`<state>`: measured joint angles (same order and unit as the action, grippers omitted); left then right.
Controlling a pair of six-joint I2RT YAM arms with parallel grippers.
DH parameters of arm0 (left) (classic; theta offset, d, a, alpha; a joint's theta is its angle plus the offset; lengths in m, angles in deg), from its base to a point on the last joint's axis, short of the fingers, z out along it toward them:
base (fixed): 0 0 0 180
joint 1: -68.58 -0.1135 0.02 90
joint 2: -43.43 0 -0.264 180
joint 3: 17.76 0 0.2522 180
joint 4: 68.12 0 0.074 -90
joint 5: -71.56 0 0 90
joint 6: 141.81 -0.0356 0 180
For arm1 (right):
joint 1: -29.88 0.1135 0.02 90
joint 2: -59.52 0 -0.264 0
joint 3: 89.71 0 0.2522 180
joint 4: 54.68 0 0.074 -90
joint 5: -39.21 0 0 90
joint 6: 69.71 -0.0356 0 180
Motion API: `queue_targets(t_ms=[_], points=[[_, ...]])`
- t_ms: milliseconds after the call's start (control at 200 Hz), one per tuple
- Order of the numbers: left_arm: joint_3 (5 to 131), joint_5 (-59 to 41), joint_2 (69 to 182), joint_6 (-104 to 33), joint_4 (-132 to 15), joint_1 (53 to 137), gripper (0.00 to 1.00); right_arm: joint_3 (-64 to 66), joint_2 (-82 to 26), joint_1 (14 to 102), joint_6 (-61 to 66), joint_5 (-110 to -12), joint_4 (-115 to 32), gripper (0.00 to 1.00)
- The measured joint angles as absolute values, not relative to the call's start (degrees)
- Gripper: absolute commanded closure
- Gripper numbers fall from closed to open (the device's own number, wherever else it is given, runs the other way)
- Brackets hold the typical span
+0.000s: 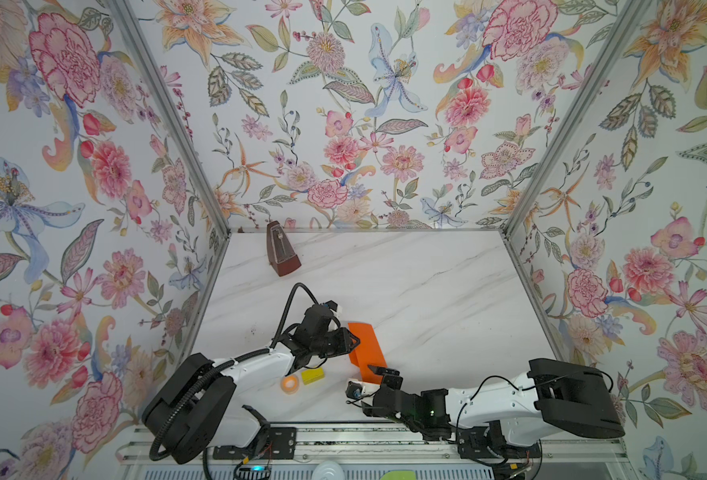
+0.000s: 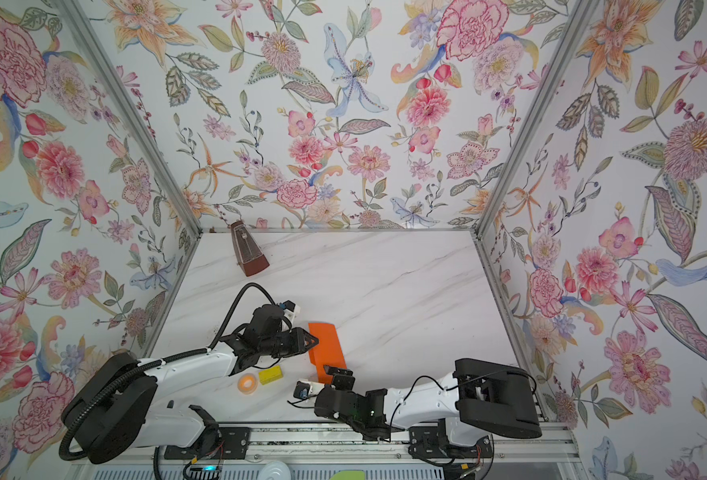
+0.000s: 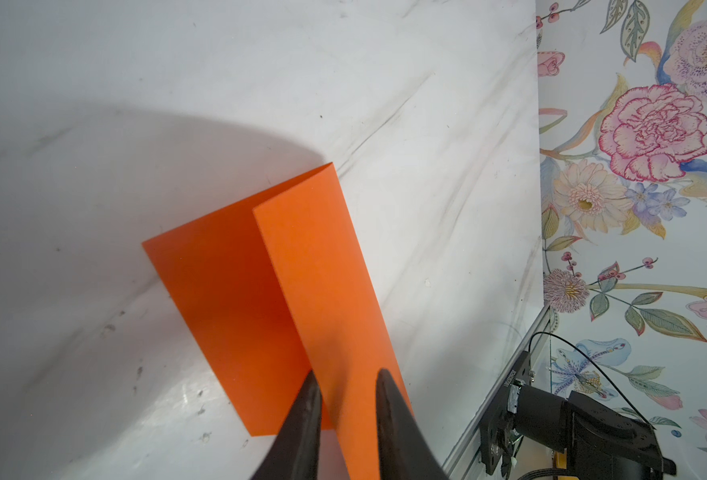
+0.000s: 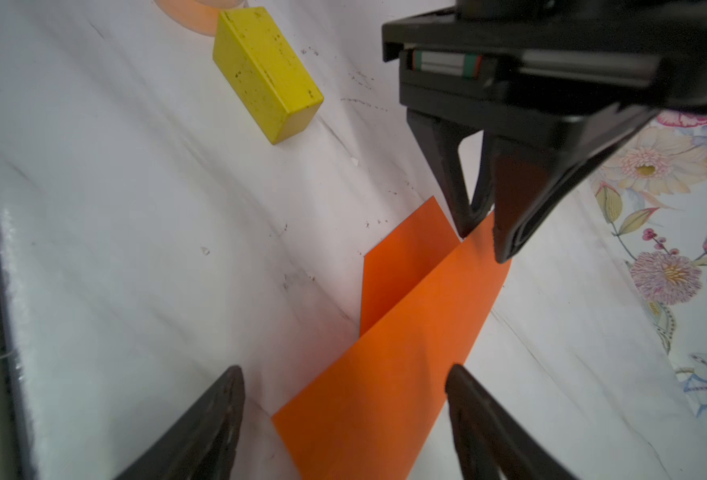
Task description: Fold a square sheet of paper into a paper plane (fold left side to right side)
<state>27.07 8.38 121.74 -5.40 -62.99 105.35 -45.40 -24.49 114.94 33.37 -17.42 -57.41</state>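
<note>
Marble surface (image 1: 426, 291): light, floppy-looking square sheet of paper (image 3: 327, 291), best pinched at raised flap; left fingers (image 3: 308, 415) there, grip unclear; right fingers (image 4: 210, 424) spread.

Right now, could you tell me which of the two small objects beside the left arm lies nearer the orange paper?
The yellow block: it lies beside the orange tape ring, on the side towards the half-folded orange paper.

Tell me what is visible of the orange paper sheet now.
The square sheet of paper is thin, plain bright orange, creased into two long panels. One panel lies on the marble-look table; the other stands raised over it, not pressed flat. The left gripper has its fingers at the flap's edge; a pinch is unclear. The open right gripper straddles the near end.
</note>
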Motion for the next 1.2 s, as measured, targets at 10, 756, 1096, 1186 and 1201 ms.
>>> queue_targets(t_ms=[10,756,1096,1186,1201], points=[[27.07,8.38,121.74,-5.4,-62.99,105.35,0.75,-45.36,-24.49,114.96,33.44,-17.18,-57.45,0.26],[27.07,8.36,121.41,-5.42,-62.99,105.35,0.76,-44.88,-20.32,114.98,29.66,-18.43,-51.68,0.74],[27.07,8.36,121.41,-5.42,-62.96,105.35,0.77,-44.88,-20.29,114.41,28.67,-19.74,-49.65,0.81],[27.07,8.36,121.41,-5.42,-62.96,105.35,0.77,-44.88,-20.29,114.11,28.35,-19.72,-49.19,0.78],[27.07,8.36,121.41,-5.42,-62.96,105.35,0.77,-44.88,-20.29,114.11,28.37,-19.7,-49.1,0.78]])
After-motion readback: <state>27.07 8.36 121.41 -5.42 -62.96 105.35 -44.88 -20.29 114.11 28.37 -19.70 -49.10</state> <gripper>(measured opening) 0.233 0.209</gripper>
